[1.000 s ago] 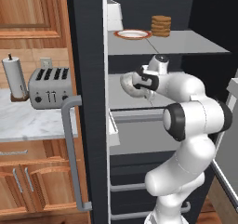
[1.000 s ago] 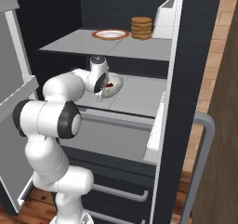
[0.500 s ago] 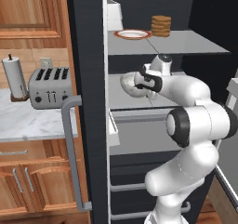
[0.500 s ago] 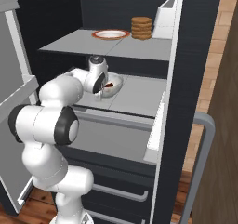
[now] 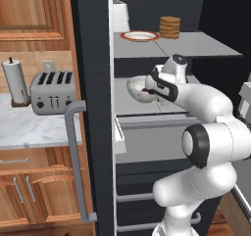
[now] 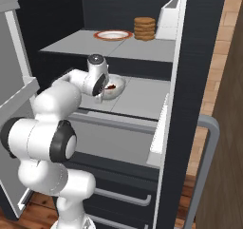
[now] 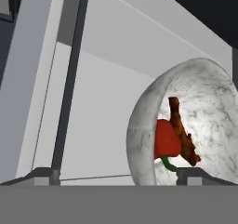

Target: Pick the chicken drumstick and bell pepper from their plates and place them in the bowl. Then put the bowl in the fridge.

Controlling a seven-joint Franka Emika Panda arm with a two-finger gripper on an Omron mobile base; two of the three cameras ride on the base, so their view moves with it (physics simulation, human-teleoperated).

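— Dark finger tips stand wide apart, one near each bottom corner of the hand view; the gripper (image 7: 118,176) holds nothing. One tip sits over the open mouth of the bowl (image 7: 186,125).

— So the bowl is on its own?

— It looks that way. It rests on the middle shelf (image 6: 142,97) of the fridge (image 5: 93,107), toward the shelf's front edge on the arm's side, with the bell pepper (image 7: 166,139) and chicken drumstick (image 7: 182,132) inside, touching each other.

— Then what's left to do well?

— The way out, I'd judge. One tip is close to the rim, so the hand should draw straight back along its own line, jaws kept spread, without sweeping sideways and nudging the bowl off the front edge.

— Anything overhead?

— The upper shelf (image 5: 196,44), carrying the orange-rimmed plate (image 5: 139,35) and a stack of brown rounds (image 5: 169,27). Lifting early risks the wrist catching its underside; clear the shelf's front edge first, then rise.
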